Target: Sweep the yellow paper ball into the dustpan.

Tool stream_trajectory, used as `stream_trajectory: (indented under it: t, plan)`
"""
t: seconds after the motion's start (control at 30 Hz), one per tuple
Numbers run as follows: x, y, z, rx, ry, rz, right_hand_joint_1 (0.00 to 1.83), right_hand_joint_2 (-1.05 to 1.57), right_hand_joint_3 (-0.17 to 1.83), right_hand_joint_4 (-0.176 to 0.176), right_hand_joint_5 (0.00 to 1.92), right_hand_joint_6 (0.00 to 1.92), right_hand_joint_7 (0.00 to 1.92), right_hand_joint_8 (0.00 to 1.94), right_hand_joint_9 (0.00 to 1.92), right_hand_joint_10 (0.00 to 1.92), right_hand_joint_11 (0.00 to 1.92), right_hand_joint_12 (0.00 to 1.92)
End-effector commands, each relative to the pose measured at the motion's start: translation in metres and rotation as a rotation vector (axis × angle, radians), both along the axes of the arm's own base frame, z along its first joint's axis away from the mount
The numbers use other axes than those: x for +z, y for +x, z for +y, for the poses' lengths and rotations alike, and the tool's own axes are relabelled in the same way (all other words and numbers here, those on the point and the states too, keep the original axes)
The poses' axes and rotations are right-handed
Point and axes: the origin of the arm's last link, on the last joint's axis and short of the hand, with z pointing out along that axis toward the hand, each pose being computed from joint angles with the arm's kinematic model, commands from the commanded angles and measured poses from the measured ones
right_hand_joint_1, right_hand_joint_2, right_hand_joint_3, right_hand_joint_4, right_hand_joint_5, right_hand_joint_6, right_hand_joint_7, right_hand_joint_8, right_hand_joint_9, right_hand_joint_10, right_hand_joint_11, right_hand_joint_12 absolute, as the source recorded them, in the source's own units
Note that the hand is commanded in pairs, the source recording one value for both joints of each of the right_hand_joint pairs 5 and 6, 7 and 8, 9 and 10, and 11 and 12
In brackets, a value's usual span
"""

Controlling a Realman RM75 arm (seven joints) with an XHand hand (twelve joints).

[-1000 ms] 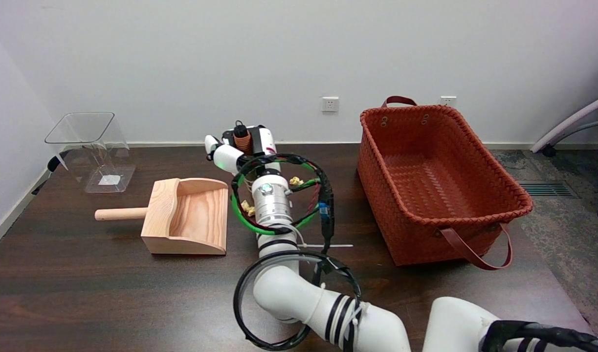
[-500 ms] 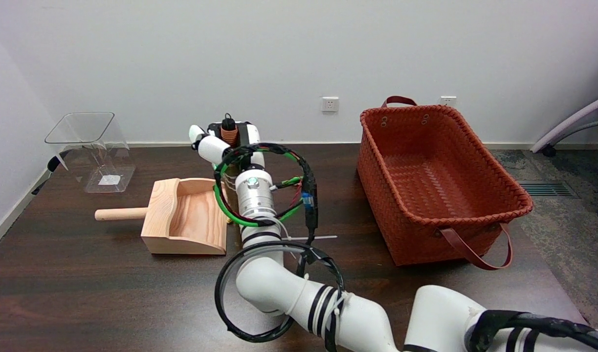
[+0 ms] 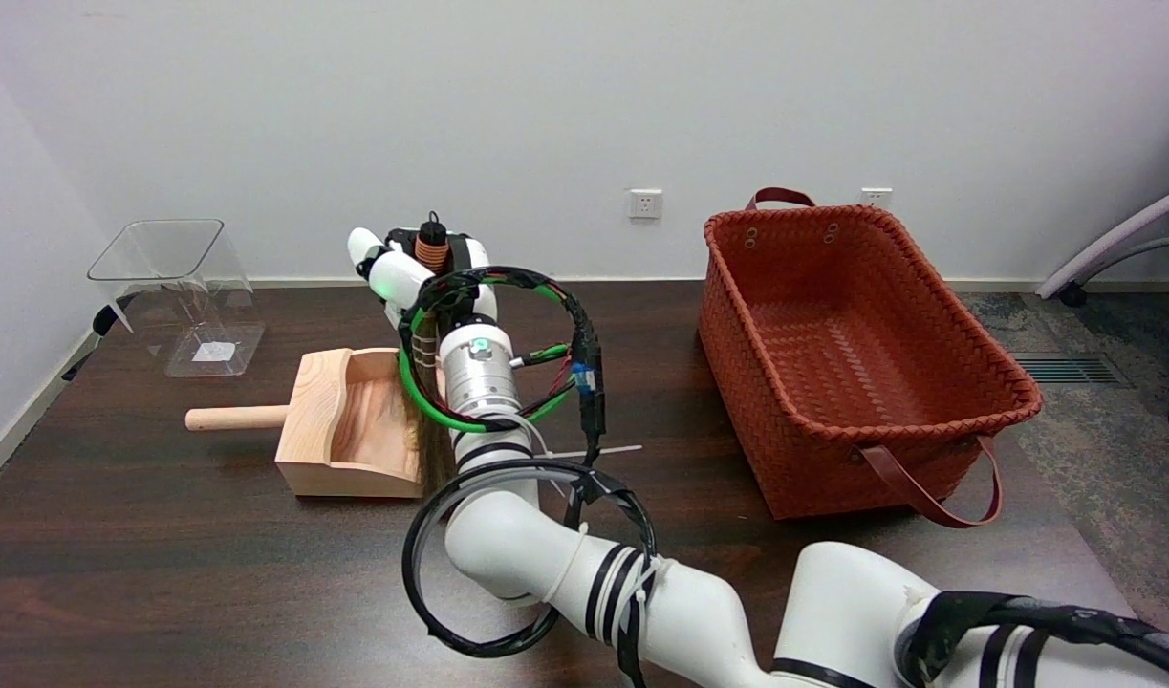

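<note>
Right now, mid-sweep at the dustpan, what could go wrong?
1. The yellow ball is hidden behind the arm, so I cannot confirm it went into the dustpan; it may have slipped past.
2. The brush bristles sit at the dustpan's open edge; pushing further could shove the unheld pan away.
3. The right hand hides its grip on the brush.
</note>
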Motion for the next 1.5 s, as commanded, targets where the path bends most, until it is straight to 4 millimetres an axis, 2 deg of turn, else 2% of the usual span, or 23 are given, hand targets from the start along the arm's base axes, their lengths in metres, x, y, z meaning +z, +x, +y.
stream_trajectory:
  t: [0.03,0.17,0.33,0.43,0.67,0.93,1.27,1.5]
  plan:
    - [-0.005,0.013,-0.004,0.045,0.039,-0.105,1.27,1.18,0.55,0.000,1.92,1.92,1.92,1.92,1.92,1.92,1.92,1.92]
    - [-0.004,0.024,-0.006,0.080,0.052,-0.078,1.27,1.18,0.55,0.000,1.92,1.92,1.92,1.92,1.92,1.92,1.92,1.92]
    - [-0.001,0.036,-0.005,0.124,0.030,0.123,1.26,1.18,0.56,0.000,1.92,1.92,1.92,1.92,1.92,1.92,1.92,1.92]
    - [0.004,0.038,-0.004,0.132,0.011,0.239,1.27,1.18,0.57,0.000,1.92,1.92,1.92,1.92,1.92,1.92,1.92,1.92]
    - [0.009,0.041,-0.004,0.139,0.008,0.391,1.31,1.11,0.62,0.000,1.92,1.92,1.92,1.92,1.92,1.92,1.92,1.92]
    - [0.019,0.045,-0.013,0.184,0.096,0.519,1.36,0.96,0.74,0.000,1.92,1.92,1.92,1.92,1.92,1.92,1.92,1.92]
    - [0.052,0.051,-0.025,0.278,0.026,0.746,1.43,0.85,0.94,0.000,1.92,1.92,1.92,1.92,1.92,1.92,1.92,1.92]
    - [0.069,0.058,-0.038,0.305,-0.052,0.843,1.43,0.87,0.96,0.000,1.92,1.92,1.92,1.92,1.92,1.92,1.92,1.92]
